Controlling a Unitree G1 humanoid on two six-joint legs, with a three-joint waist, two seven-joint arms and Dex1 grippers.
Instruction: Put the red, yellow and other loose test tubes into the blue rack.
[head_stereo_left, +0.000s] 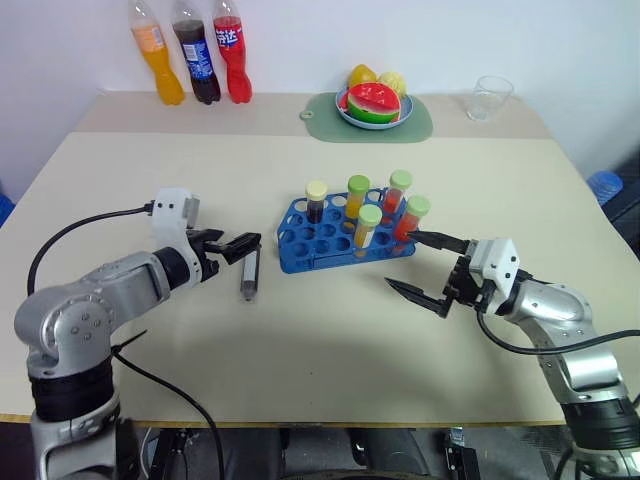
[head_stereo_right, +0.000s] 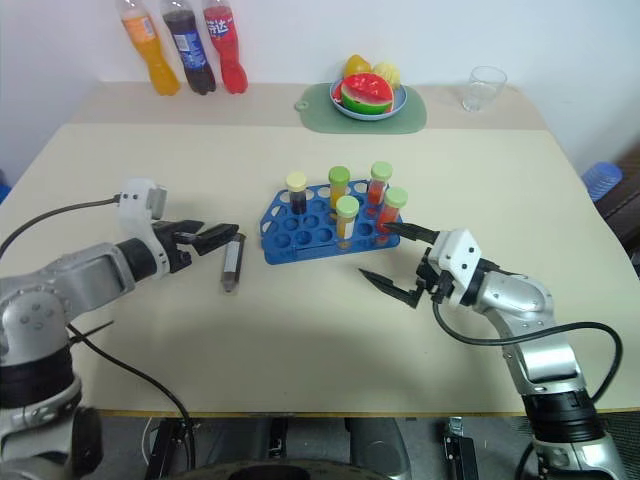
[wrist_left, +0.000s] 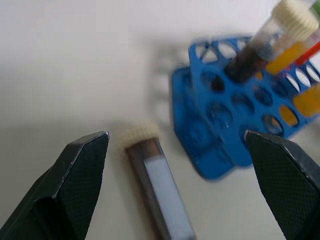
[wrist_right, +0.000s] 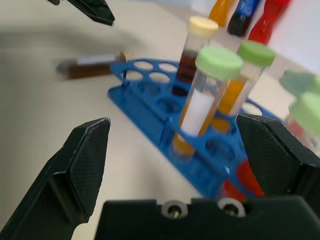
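- The counter (head_stereo_left: 330, 350) carried the whole job, and most of it looked done: only one loose tube could be seen lying on it.
- The blue rack (head_stereo_left: 335, 235) stood between the two sets of fingers, closer to the right ones, with five capped tubes upright in its holes and many holes free.
- Those five were a dark tube with a cream cap (head_stereo_left: 316, 200), two orange-yellow ones with green caps (head_stereo_left: 357, 196), and two red ones with green caps (head_stereo_left: 399, 192) at the end nearest the right fingers.
- The right gripper (head_stereo_left: 428, 268) hung just beside the rack's red end with its fingers spread wide and nothing between them; one fingertip (head_stereo_left: 433, 238) reached up close to the nearest red tube, though I could not tell whether it touched it.
- The left gripper (head_stereo_left: 240, 246) was also spread wide and empty, pointing toward the rack from the far side.
- The last loose tube (head_stereo_left: 249, 274), dark with a white label and a cream cap, lay flat on the counter just below and ahead of the left fingertips, near the rack's corner but apart from it.
- By my judgement, what remained was to close on that tube, lift it, turn it upright and seat it in a free hole.
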